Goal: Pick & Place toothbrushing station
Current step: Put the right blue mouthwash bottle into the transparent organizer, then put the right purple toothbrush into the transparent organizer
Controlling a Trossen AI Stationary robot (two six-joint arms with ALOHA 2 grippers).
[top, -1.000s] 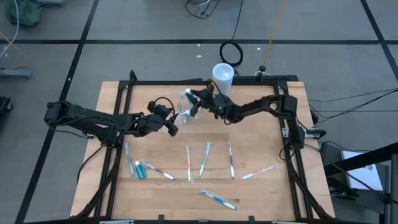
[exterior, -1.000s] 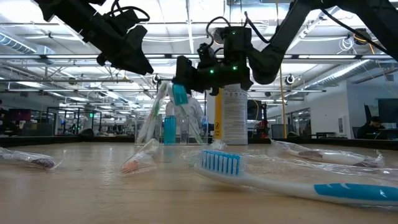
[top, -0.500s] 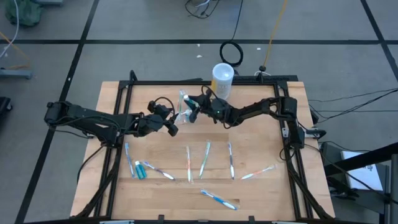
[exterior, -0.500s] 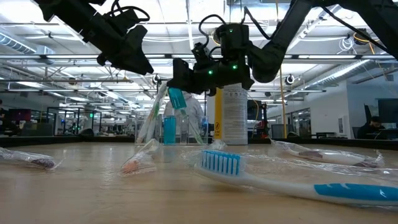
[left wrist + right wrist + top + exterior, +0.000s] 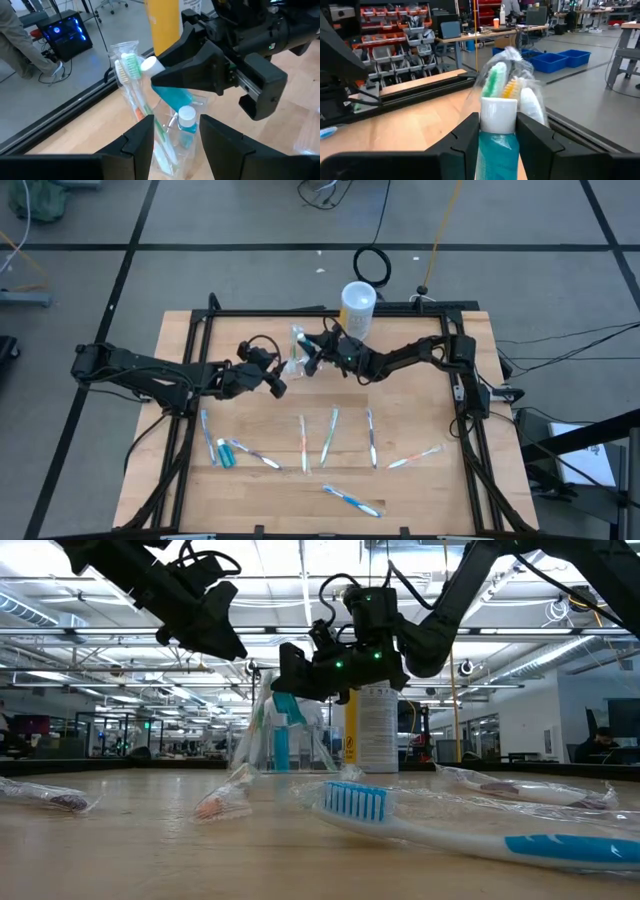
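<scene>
The right gripper pinches a teal tube directly over the clear holder at the table's twelve o'clock, apparently to drop it in, while the left gripper hovers spread at eleven o'clock.

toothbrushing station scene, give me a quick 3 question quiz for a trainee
1. True or false: the right gripper is shut on a teal tube.
2. Where is that tube? A) flat on the table B) above the clear holder C) beside the white canister's far side
3. Fill in: the left gripper is open and holds ____.

Key: 1 true. 2 B, the tube hangs cap up over the holder, which already has toothbrushes and another tube in it. 3 nothing.
</scene>
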